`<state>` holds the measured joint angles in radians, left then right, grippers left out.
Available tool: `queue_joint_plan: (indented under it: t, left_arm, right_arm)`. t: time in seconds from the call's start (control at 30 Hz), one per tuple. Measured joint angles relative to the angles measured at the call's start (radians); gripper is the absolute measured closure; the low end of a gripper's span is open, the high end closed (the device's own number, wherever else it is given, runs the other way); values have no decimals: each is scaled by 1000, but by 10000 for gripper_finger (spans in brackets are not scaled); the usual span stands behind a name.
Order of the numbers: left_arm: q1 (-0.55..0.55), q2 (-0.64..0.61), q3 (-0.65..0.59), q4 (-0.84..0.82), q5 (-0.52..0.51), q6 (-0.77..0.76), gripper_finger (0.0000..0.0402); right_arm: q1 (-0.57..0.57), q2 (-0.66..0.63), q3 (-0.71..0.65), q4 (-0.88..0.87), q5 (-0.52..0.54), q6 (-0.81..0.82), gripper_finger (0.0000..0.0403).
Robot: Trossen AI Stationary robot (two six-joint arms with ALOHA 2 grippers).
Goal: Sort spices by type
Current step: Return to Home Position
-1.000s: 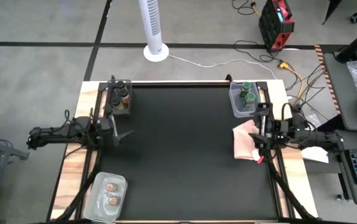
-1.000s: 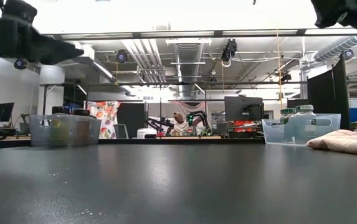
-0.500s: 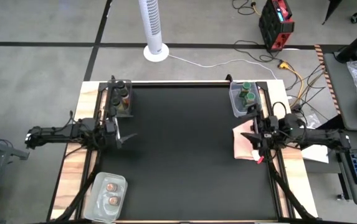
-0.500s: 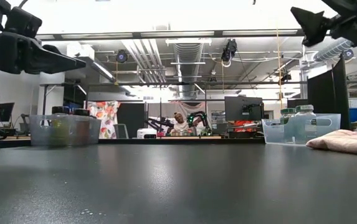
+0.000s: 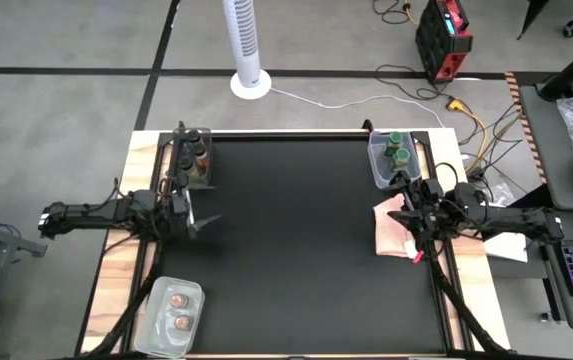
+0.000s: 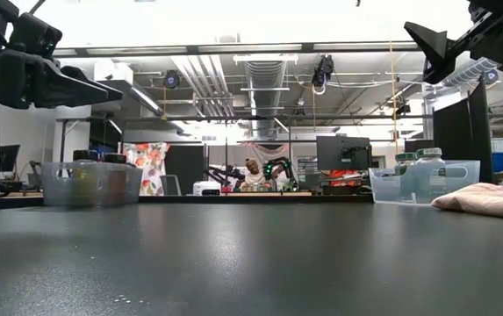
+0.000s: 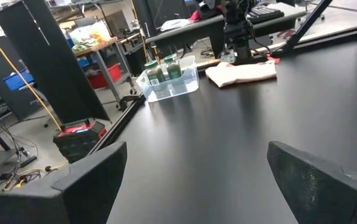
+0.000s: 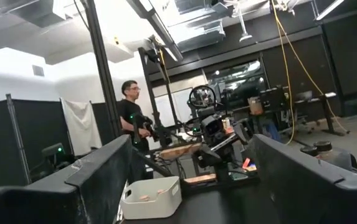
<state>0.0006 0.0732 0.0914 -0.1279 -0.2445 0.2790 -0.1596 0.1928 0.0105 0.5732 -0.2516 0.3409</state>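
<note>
Near-left corner of the table: clear tub [image 5: 156, 312] with two pinkish-topped jars [image 5: 177, 298] in it, one just behind the other. Mid-table, at the left edge of the black mat [image 5: 296, 260]: left gripper [image 5: 203, 224] hangs above the surface, fingers spread wide, nothing between them. Opposite, at the right edge: right gripper [image 5: 403, 208] raised by the pink cloth [image 5: 391, 235], fingers apart, also empty, aimed up into the room. Far-left corner: left bin [image 5: 190, 178] holds the dark-lidded jars [image 5: 198, 152]. Far-right corner: right bin [image 5: 385, 177] holds the green-lidded jars [image 5: 396, 147], just beyond the cloth. Past the table: tower fan [image 5: 246, 40] on the floor. The right wrist view shows a person [image 8: 130, 115] standing in the room.
</note>
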Motion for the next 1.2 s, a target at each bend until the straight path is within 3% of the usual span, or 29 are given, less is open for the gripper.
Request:
queue_joint_plan:
  t: [0.6,1.0,1.2]
  left_arm:
    - [0,15,0,1,0,0,31]
    - [0,14,0,1,0,0,31]
    - [0,14,0,1,0,0,31]
  right_arm:
    - [0,-5,0,-2,0,0,65]
    - [83,-189,-1,10,0,24,83]
    - [85,-191,-1,3,0,15,92]
